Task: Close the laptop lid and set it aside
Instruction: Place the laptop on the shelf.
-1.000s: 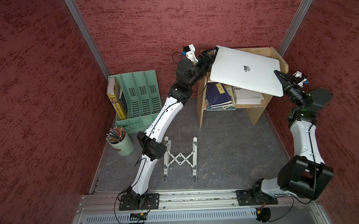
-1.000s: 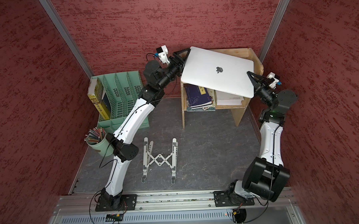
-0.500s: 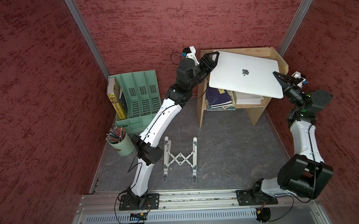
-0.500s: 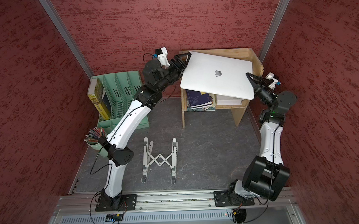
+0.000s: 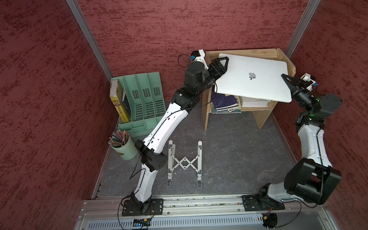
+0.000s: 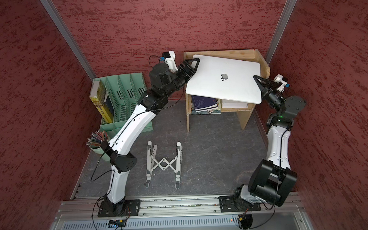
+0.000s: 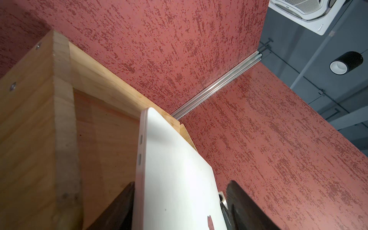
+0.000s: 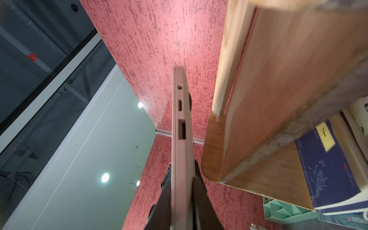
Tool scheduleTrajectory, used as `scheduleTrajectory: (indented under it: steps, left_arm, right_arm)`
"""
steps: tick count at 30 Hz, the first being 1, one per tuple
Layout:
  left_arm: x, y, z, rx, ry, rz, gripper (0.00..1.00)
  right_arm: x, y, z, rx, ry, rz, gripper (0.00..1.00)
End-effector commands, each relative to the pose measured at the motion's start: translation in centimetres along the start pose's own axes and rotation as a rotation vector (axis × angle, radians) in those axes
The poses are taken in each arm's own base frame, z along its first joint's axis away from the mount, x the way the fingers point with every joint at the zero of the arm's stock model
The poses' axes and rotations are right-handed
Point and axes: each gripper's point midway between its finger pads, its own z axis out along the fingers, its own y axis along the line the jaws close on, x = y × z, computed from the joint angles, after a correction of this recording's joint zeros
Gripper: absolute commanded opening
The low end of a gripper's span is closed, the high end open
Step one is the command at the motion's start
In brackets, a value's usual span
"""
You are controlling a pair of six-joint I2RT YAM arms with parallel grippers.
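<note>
Above wooden shelf (image 5: 281, 51), tilted, near edge overhanging books (image 5: 224, 102): thin silver-white laptop (image 5: 241, 85), lid (image 6: 231, 87) shut, dark apple logo (image 5: 251, 75) facing up. Clamped at its right edge by right end effector (image 5: 285, 78). Straddled at left edge by left end effector (image 5: 224, 63), fingers (image 7: 245, 207) apart, lid-side one clear of it.

Silver-white laptop (image 5: 241, 85) with a dark apple logo (image 5: 251, 75). Pale wooden shelf (image 5: 206, 114), navy-blue books (image 5: 224, 101). Mint-green slotted file rack (image 5: 144, 96), yellow book (image 5: 119, 103), pale green cup (image 5: 126, 150) of multicoloured pencils (image 5: 118, 137). Silver stand (image 5: 199, 153). Dark grey marbled desk (image 5: 234, 156). Mottled red walls (image 5: 175, 24).
</note>
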Motion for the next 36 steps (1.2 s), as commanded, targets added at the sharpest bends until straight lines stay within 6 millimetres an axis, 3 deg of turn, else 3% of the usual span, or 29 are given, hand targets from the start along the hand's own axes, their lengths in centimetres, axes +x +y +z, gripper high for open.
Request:
scheduleTrajectory:
  steps: [1, 13, 19, 28, 36]
  left_arm:
    - [1.7, -4.3, -1.7, 0.082, 0.042, 0.082, 0.76]
    - [-0.2, -3.6, -2.6, -0.029, -0.065, 0.212, 0.89]
    - [-1.7, -2.8, -3.2, -0.089, -0.111, 0.226, 0.89]
    - [-2.2, -2.3, -3.4, -0.112, -0.127, 0.240, 0.88]
    - [-3.9, -2.8, -5.2, -0.181, -0.196, 0.304, 0.88]
  right_arm:
    - [0.0, 4.5, -0.1, -0.137, -0.074, -0.025, 0.00]
    - [-0.9, 4.1, -0.6, -0.145, -0.096, -0.009, 0.00]
    - [-1.3, 4.3, -0.8, -0.166, -0.107, 0.004, 0.00]
    - [-1.5, 4.7, -0.9, -0.184, -0.114, 0.014, 0.00]
    - [-1.8, 4.4, -1.1, -0.151, -0.135, 0.003, 0.00]
